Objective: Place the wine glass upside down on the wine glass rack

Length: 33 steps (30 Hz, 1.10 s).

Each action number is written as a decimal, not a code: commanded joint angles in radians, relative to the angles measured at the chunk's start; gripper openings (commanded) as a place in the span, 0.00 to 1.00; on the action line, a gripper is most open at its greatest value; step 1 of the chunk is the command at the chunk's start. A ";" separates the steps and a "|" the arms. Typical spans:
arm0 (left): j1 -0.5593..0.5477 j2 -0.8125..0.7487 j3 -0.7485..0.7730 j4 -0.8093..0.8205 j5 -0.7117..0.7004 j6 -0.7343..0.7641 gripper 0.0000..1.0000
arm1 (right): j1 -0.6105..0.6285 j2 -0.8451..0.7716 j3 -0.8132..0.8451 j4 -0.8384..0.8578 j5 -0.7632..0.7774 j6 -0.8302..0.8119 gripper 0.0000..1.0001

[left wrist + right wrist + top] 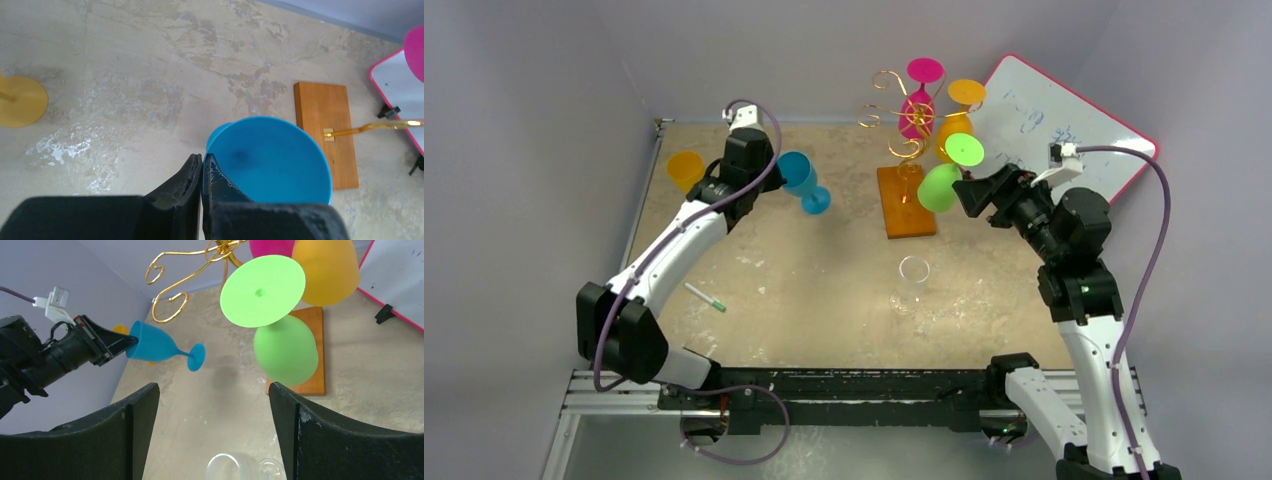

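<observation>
The gold wire wine glass rack (892, 112) stands on its orange-brown wooden base (906, 203) at the back middle. A pink glass (921, 100), an orange glass (957, 118) and a green glass (942, 182) hang on it upside down. My left gripper (776, 170) is shut on the rim of a blue wine glass (804, 181) and holds it roughly upright above the table, left of the rack. The left wrist view shows the jaws (202, 157) pinching the blue bowl (272, 160). My right gripper (214, 390) is open and empty, just right of the green glass (285, 350).
A clear glass (912, 285) stands on the table in front of the rack base. A yellow glass (686, 168) stands at the back left. A green pen (706, 297) lies near the left. A pink-framed whiteboard (1064, 130) leans at the back right.
</observation>
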 commanded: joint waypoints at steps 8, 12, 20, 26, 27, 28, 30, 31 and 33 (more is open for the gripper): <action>0.006 -0.210 -0.006 -0.225 0.256 0.153 0.00 | 0.017 -0.058 0.019 0.046 -0.141 -0.196 0.82; 0.007 -0.272 0.013 -0.286 0.295 0.151 0.00 | 0.025 -0.057 0.017 0.058 -0.155 -0.291 0.82; 0.006 -0.346 0.037 -0.358 0.400 0.080 0.00 | 0.073 -0.058 -0.019 0.104 -0.238 -0.449 0.78; 0.006 -0.363 0.083 -0.394 0.491 0.024 0.00 | 0.240 -0.082 -0.092 0.194 -0.223 -0.652 0.78; 0.006 -0.366 0.092 -0.396 0.518 0.018 0.00 | 0.268 -0.079 -0.108 0.203 -0.236 -0.688 0.78; 0.007 -0.368 0.101 -0.397 0.536 0.011 0.00 | 0.286 -0.076 -0.117 0.213 -0.252 -0.723 0.77; 0.006 -0.374 0.117 -0.396 0.570 -0.003 0.00 | 0.315 -0.073 -0.138 0.240 -0.278 -0.791 0.77; 0.007 -0.377 0.122 -0.394 0.586 -0.009 0.00 | 0.330 -0.067 -0.148 0.251 -0.298 -0.822 0.77; 0.007 -0.379 0.132 -0.394 0.622 -0.020 0.00 | 0.358 -0.055 -0.168 0.266 -0.342 -0.902 0.74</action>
